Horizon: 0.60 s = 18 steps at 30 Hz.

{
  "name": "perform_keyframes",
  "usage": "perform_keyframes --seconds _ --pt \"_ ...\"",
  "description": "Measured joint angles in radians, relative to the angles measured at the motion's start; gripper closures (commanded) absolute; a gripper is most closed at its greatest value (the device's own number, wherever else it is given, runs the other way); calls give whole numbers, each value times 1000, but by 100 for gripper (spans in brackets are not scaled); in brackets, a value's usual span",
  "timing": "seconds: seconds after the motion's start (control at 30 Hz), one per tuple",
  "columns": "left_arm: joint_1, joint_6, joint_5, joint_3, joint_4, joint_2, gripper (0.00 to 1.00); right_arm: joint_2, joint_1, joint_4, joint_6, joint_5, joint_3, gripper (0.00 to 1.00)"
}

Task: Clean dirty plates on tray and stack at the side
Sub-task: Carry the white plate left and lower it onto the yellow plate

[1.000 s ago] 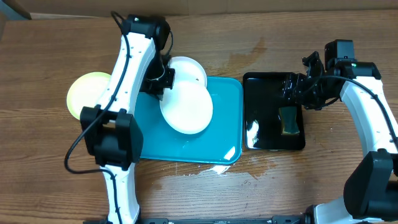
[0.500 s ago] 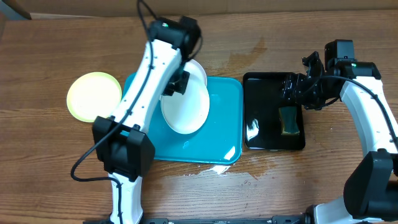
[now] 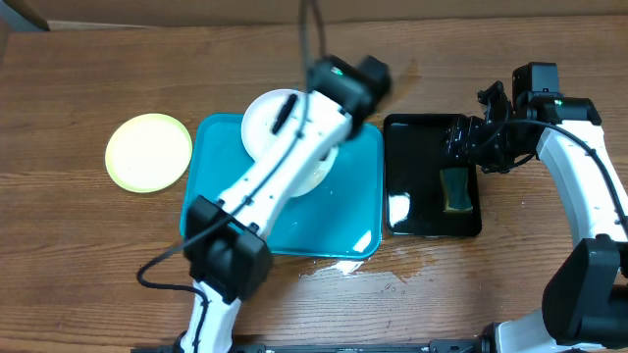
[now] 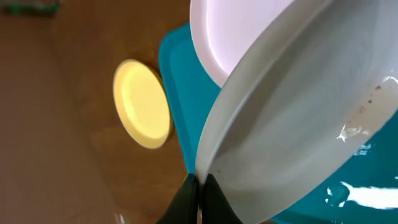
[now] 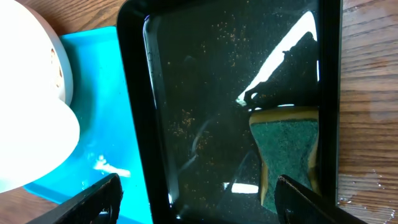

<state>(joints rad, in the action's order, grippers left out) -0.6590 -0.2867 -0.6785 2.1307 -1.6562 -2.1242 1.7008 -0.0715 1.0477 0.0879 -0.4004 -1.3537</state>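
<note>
My left gripper is shut on the rim of a white plate, which hangs tilted over the turquoise tray. That plate carries small brown specks and water drops near its far edge. A second white plate lies at the tray's back edge. The lime-green plate rests on the wood left of the tray. In the overhead view my left arm covers most of the held plate. My right gripper hovers open over the black tray, holding nothing.
A green and yellow sponge lies in the black tray, right of the turquoise one. Water is spilled on the wood at the turquoise tray's front edge. A cardboard box edge runs along the back.
My left arm has swung to the right over the tray, carrying the gripped white plate with it. The right arm and the lime-green plate have stayed put.
</note>
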Motion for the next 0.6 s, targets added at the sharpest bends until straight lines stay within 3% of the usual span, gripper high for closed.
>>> perform_keyframes --seconds 0.33,0.6 --pt "-270 -98 -295 0 5 0 96 0 0 1 -3 8 0 20" --pt "-290 -161 -436 0 -32 0 96 0 0 0 -4 9 0 20"
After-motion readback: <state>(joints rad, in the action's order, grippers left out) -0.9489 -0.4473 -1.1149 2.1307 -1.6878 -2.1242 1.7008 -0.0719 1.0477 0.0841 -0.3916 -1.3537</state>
